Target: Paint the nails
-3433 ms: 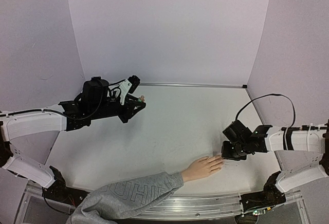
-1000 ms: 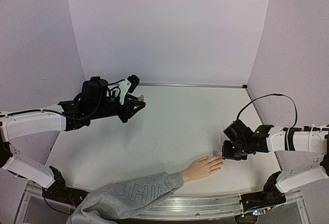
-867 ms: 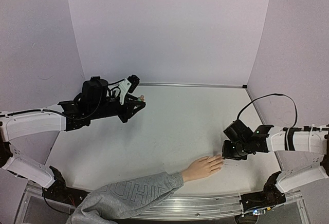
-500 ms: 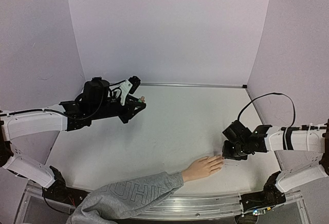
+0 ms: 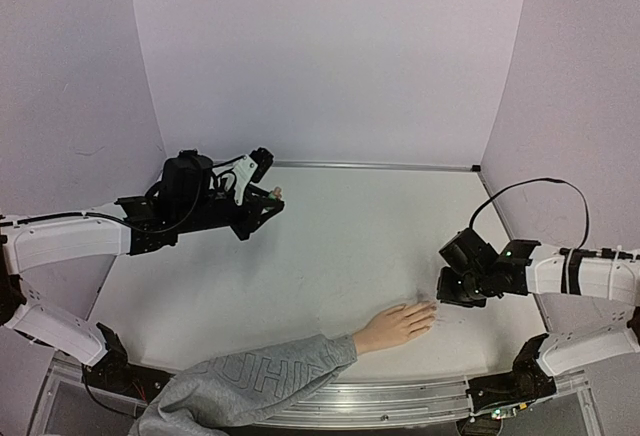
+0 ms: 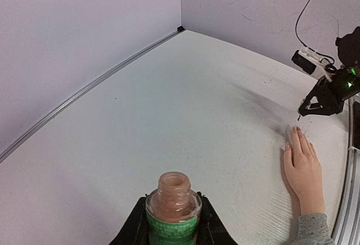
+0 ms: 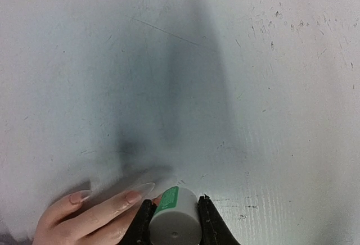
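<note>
White table (image 5: pixel 330 246): left jaws pinch an open bottle (image 6: pixel 173 200), right jaws a cap (image 7: pixel 175 222) beside the nails (image 7: pixel 140 189)

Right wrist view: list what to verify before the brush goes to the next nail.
1. Grip of the right gripper on the brush cap: ok, shut on it.
2. Bristles lined up over a nail: cannot tell; the cap hides them.
3. Position of the nails: ok, right beside the cap.
4. Pose of the mannequin hand: ok, flat on the table, fingers toward the right gripper.
5. Grip of the left gripper on the polish bottle: ok, shut on it, bottle upright, neck open.
6. Paint on the brush: cannot tell.
</note>
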### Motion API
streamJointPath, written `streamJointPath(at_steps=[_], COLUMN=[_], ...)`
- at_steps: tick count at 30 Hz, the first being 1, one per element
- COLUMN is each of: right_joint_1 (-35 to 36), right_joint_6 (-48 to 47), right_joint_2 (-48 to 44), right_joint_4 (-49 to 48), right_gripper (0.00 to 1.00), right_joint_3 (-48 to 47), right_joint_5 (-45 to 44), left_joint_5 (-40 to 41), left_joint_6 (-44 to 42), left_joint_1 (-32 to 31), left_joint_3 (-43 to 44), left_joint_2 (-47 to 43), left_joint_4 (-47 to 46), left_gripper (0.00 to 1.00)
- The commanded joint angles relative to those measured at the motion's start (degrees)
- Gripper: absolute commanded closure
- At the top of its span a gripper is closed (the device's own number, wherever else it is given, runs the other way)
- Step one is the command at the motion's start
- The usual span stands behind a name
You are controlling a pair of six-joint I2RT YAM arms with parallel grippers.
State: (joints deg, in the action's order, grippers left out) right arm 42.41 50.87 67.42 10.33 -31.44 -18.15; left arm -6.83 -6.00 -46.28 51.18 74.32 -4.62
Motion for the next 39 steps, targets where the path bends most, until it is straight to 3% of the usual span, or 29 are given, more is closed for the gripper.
streamJointPath(at_steps=[1,23,39], right_joint_1=[-0.14,-0.14,-0.14], right_joint_6=[-1.06,-2.88,0.58], right_joint_2=[-1.91,1.67,2.29], right_joint_4=[3.95,-1.55,0.72], right_gripper=[1.0,1.0,1.0], right_joint_3=[-1.87,-0.11,0.59], right_joint_5=[1.67,4.18,2.56], left_joint_5=[-0.35,-0.12,0.33], left_joint_6=[0.27,0.29,0.1], left_joint_1=[0.32,0.32,0.32], left_joint_3=[0.67,0.41,0.32], left_joint_2=[-2.01,-2.71,-2.24], left_joint_4=[-3.58,-3.56,-3.51], left_gripper=[1.0,1.0,1.0])
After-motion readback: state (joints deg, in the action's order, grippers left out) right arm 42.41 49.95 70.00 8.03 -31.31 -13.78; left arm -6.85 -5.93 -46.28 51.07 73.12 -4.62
